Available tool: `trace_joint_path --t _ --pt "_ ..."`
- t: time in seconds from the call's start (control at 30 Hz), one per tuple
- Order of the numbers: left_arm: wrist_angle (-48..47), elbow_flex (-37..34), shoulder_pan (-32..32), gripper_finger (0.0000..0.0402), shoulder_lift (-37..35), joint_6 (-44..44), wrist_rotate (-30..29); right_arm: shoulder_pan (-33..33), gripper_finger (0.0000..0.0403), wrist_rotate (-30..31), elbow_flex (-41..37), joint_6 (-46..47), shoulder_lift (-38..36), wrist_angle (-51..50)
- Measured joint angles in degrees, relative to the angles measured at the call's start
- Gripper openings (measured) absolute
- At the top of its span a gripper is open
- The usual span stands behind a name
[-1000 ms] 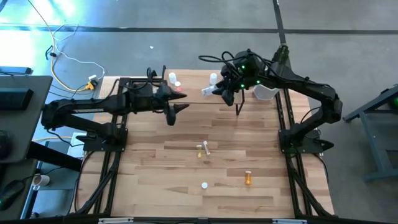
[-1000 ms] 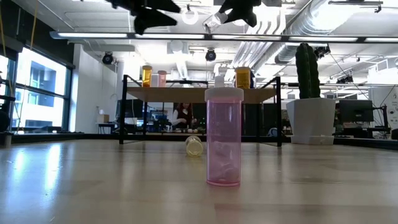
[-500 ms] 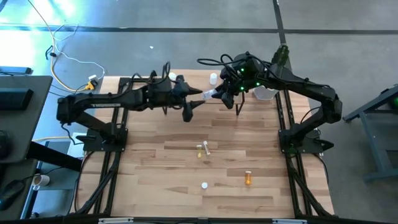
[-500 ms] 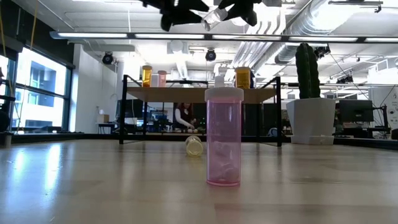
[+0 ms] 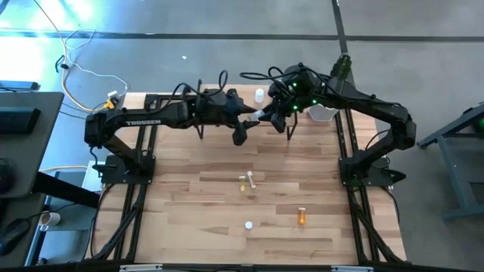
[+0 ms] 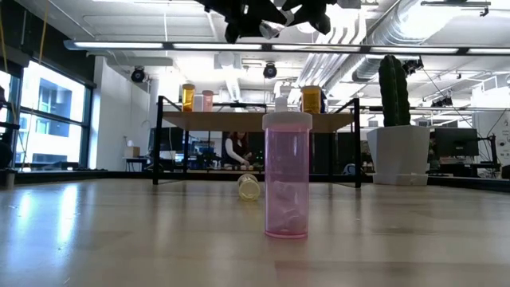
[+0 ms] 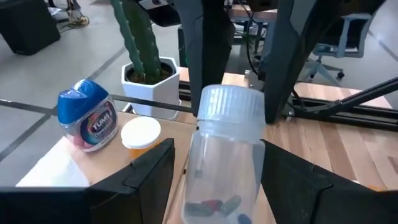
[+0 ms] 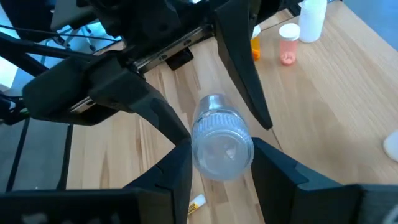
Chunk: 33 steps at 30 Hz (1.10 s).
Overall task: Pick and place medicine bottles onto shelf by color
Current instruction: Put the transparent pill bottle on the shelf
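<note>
A clear medicine bottle [image 7: 219,162] with a ribbed pale cap hangs in the air in front of the shelf [image 6: 255,119]. My right gripper [image 8: 221,171] is shut on it. My left gripper [image 7: 217,186] is open and comes from the table's left; its fingers stand on either side of the bottle's body, and I cannot tell if they touch it. In the high view the bottle [image 5: 259,115] lies between the two grippers. Several amber, pinkish and white bottles stand on the shelf. My right gripper pinches the bottle's cap end [image 8: 222,124] between its two fingers, one on each side. The fingers come from the table's right, slanting downward. The bottle is lifted clear, and its body [image 7: 217,180] points away from the fingers toward my left gripper.
A pink bottle [image 6: 287,179] stands upright near the table's front. A yellowish bottle [image 5: 246,181] and an amber one [image 5: 302,217] lie on the table. A blue jar [image 7: 87,121], an orange bottle [image 7: 140,134] and a cactus pot [image 7: 149,74] are at the shelf's right end.
My left gripper has moved toward the table's right, up to the bottle held by my right gripper, and its open fingers now flank the bottle's body. My right gripper and the bottle have kept their place.
</note>
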Motion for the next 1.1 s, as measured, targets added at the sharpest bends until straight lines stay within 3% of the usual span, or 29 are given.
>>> trace_joint_path --t 0.17,0.47,0.77,1.1 --pt "0.0 0.1 0.0 0.0200 0.1 0.0 0.0 0.0 0.0124 0.1 0.0 0.0 0.0 -0.9" --pt "-0.6 0.1 -0.1 0.0137 0.1 0.2 0.4 0.0 0.0124 0.0 0.0 0.0 0.0 -1.0" --pt "-0.7 0.1 -0.2 0.0155 0.1 0.5 0.3 -0.2 0.0125 0.1 0.0 -0.5 0.0 -1.1" --pt "-4.2 0.1 -0.1 0.0151 -0.1 -0.8 -2.9 -0.6 0.0218 0.4 1.2 -0.2 0.0 -1.5"
